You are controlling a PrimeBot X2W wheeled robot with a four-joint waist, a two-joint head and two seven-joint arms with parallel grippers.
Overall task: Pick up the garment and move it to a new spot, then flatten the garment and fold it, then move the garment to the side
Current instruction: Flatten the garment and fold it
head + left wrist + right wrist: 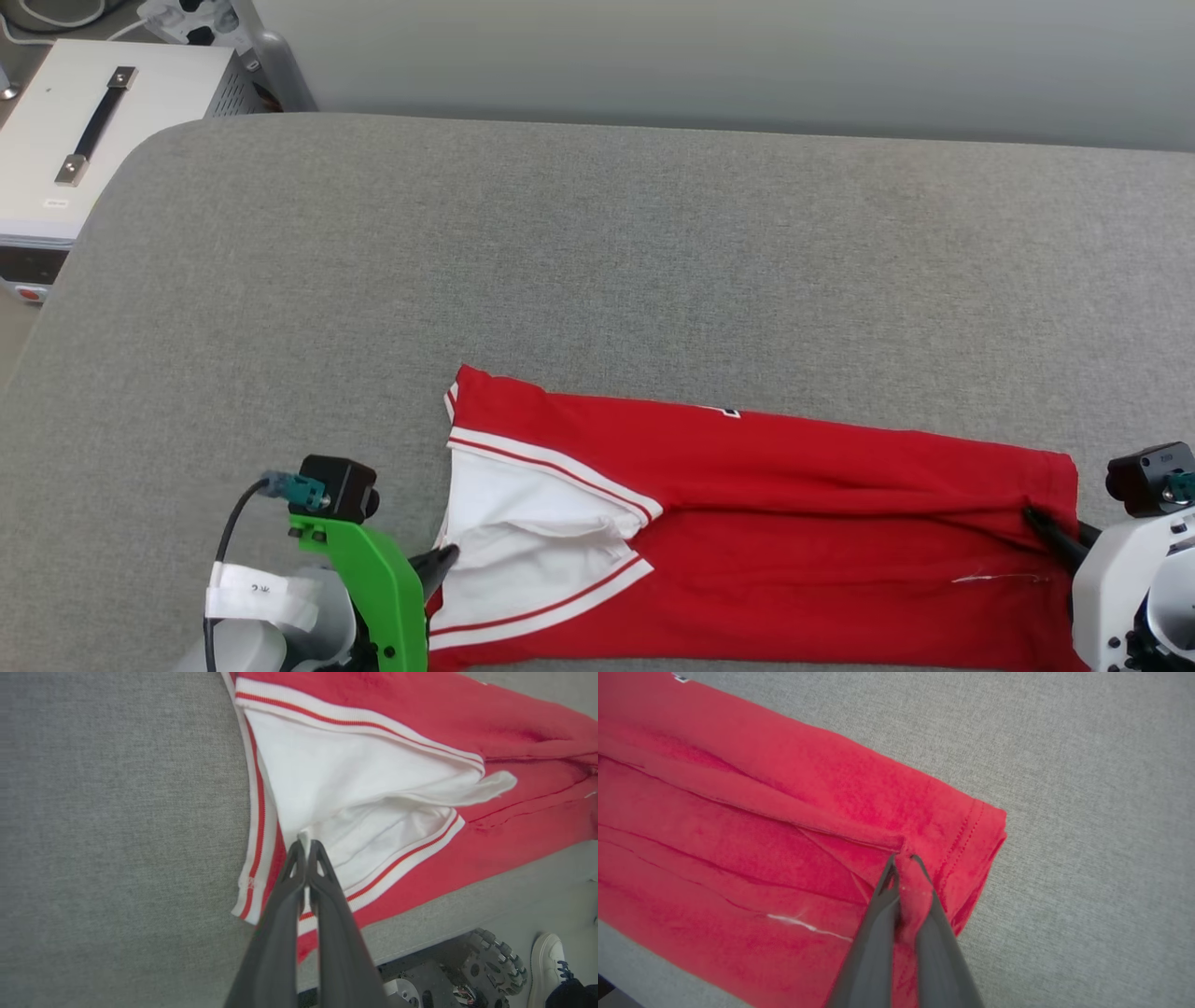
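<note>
Folded red garment (pixel 794 504) on grey surface (pixel 597 261), left hand (pixel 446 558) pinching sleeve end, right hand (pixel 1036 516) pinching hem end

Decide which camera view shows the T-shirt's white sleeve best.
The left wrist view: the white sleeve lies large and close, striped trim sharp, with the left gripper shut on its edge. The head view shows it smaller, near the lower edge. The right wrist view looks at the T-shirt's red hem, pinched by the right gripper.

Your head view shows most of the near edge of the garment (pixel 747 523); the tiny mark (pixel 731 412) on its far fold is unreadable.
</note>
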